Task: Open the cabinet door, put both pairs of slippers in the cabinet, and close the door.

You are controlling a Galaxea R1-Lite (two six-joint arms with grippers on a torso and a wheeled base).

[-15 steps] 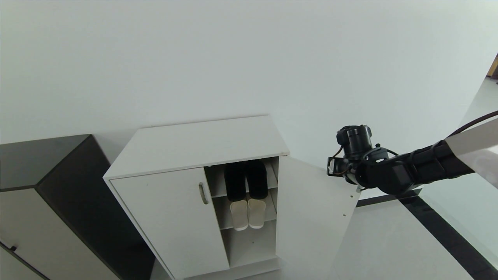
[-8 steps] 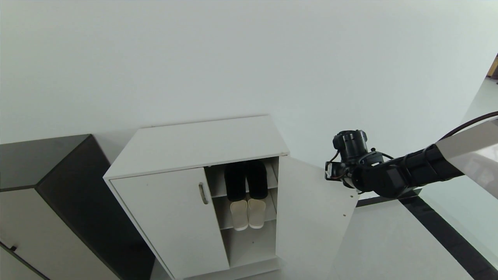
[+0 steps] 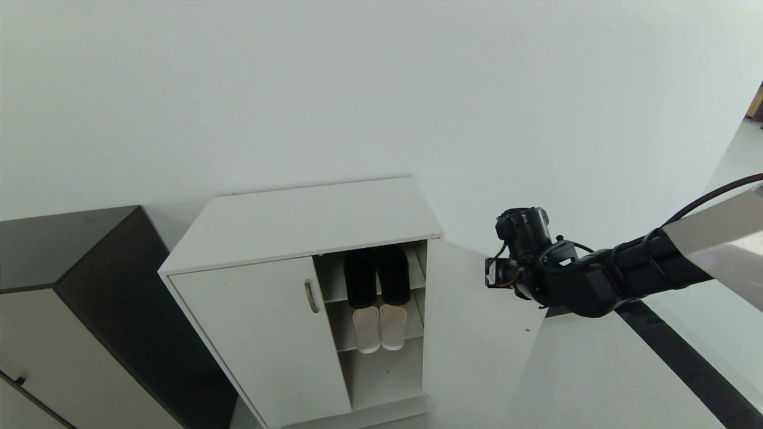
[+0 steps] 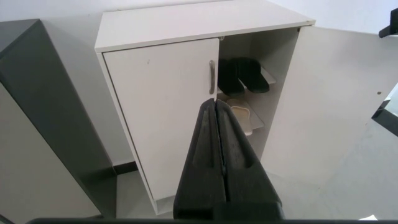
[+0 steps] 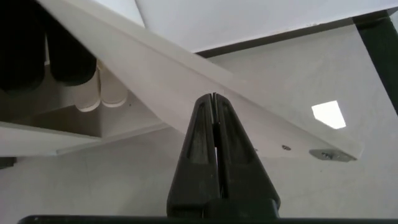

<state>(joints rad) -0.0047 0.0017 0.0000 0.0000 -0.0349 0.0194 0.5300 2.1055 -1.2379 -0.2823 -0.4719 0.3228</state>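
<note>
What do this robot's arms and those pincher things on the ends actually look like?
The right arm is chunky and black near the wrist and silvery grey further up. It has a cylindrical black cap, and a black cable arcs along it. The left gripper and right gripper look alike: two long matte black fingers tapering to a narrow tip.

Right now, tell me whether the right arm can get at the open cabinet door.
Probably yes: the right gripper, shut, sits close by the upper edge of the door, with nothing visible between them. Whether they touch is unclear.
</note>
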